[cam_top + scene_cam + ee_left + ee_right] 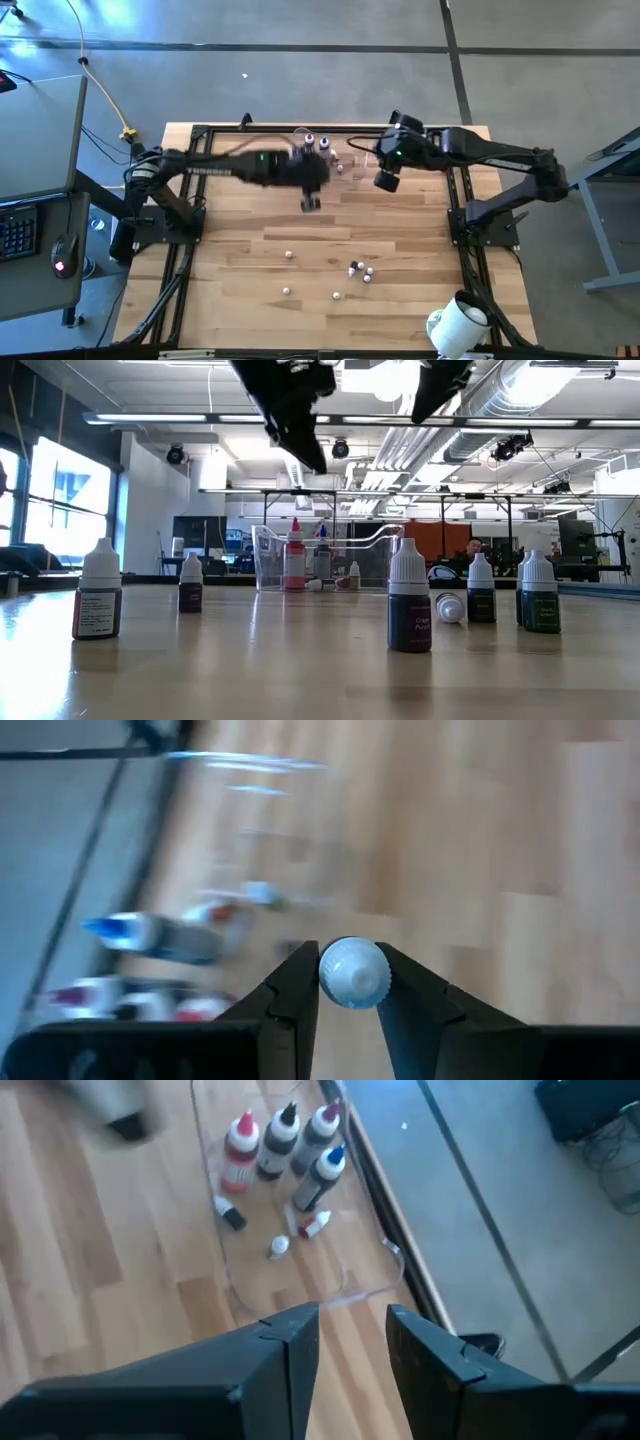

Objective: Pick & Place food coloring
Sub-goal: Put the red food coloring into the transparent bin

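My left gripper [311, 200] hovers over the table's middle, just near of the clear tub [335, 155], shut on one small food coloring bottle [354, 972]. My right gripper [352, 1342] is open and holds nothing; it hangs beside the tub's right end [388, 180]. Several tiny white-capped food coloring bottles stand on their bases on the near half of the table [356, 268], [409, 598], [99, 592]; one lies on its side [449, 607]. More bottles stand and lie inside the tub [285, 1135]. My left gripper pinches the small bottle between its two fingertips [296, 982], at the white ribbed cap [350, 992], whose round top faces the wrist camera. The fingers come from above, pointing down. The bottle's body is hidden behind the cap; it is clear of the table.
A big white cylinder [457, 325] lies at the table's near right corner. The clear tub [322, 560] stands at the far middle edge. Black frame rails [190, 250] run along the left and right sides. Bare wood lies between the tub and the scattered bottles.
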`<action>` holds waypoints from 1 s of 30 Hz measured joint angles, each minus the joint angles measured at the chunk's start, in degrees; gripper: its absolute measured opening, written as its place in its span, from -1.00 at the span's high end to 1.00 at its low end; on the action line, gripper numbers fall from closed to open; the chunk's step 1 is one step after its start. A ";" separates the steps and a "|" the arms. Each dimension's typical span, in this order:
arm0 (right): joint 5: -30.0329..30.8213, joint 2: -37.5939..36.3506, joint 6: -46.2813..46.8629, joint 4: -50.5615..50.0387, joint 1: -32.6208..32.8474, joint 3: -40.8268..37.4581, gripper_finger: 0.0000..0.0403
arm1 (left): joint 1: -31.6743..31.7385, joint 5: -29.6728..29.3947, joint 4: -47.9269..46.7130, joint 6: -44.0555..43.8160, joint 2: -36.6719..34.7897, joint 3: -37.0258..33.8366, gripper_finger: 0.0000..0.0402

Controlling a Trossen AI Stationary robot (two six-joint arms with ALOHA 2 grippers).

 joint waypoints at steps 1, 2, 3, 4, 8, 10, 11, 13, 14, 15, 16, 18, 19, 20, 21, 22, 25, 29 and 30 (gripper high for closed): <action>-0.29 -1.07 0.39 0.23 0.00 -1.49 0.44 | 2.17 0.79 0.51 1.27 0.02 0.09 0.58; -0.50 -2.09 0.94 0.58 0.00 -3.06 0.44 | 4.52 2.48 1.05 2.43 0.02 0.19 0.58; -0.51 -3.09 1.42 1.14 0.00 -4.71 0.44 | 6.88 5.10 1.92 3.26 0.02 0.22 0.58; -0.52 -4.01 2.10 2.23 0.00 -6.57 0.44 | 9.10 7.79 2.99 3.57 0.23 0.16 0.58; -0.58 -6.95 3.62 7.53 0.00 -13.96 0.44 | 16.32 17.75 7.40 3.31 4.02 -0.42 0.58; -0.67 -8.03 4.08 11.05 0.03 -17.46 0.44 | 17.86 20.77 12.97 3.52 6.98 -0.21 0.58; -0.70 -8.29 4.29 13.15 0.21 -19.16 0.44 | 18.47 22.21 14.09 3.58 8.29 -0.20 0.58; -0.63 -8.84 4.99 17.29 0.54 -22.35 0.44 | 18.79 23.04 15.17 3.72 11.24 0.10 0.58; -0.64 -8.91 5.36 19.91 0.58 -24.01 0.44 | 18.75 22.41 15.73 3.83 12.75 0.40 0.58; -0.86 -8.93 5.85 22.65 0.76 -25.64 0.44 | 18.72 20.98 15.61 4.54 13.99 0.73 0.58; -1.25 -8.95 6.50 25.73 0.90 -27.40 0.44 | 18.72 19.87 15.53 5.65 14.83 1.03 0.58; -2.64 -8.95 7.12 31.59 0.97 -30.92 0.44 | 18.72 18.41 16.54 7.97 16.04 1.52 0.58; -3.71 -8.95 6.86 35.08 0.98 -32.74 0.44 | 18.72 18.07 17.63 8.47 16.64 1.68 0.58; -4.99 -8.93 5.70 38.16 0.98 -34.14 0.44 | 18.72 17.79 17.84 8.64 17.26 1.73 0.58; -6.62 -8.91 3.61 41.21 0.96 -35.15 0.44 | 18.72 17.62 17.38 8.67 17.91 1.67 0.58; -8.09 -8.91 1.13 43.42 0.76 -35.90 0.44 | 18.72 17.68 16.77 8.66 18.49 1.55 0.57; -9.72 -8.91 -2.16 47.44 0.74 -36.26 0.44 | 18.72 17.62 16.78 9.05 19.53 1.53 0.54; -9.74 -8.95 -2.22 49.24 0.74 -35.74 0.44 | 18.72 15.50 16.83 10.29 20.89 1.59 0.46; -9.74 -8.95 -2.08 49.36 0.74 -35.72 0.44 | 18.72 15.40 16.47 10.30 21.09 1.57 0.44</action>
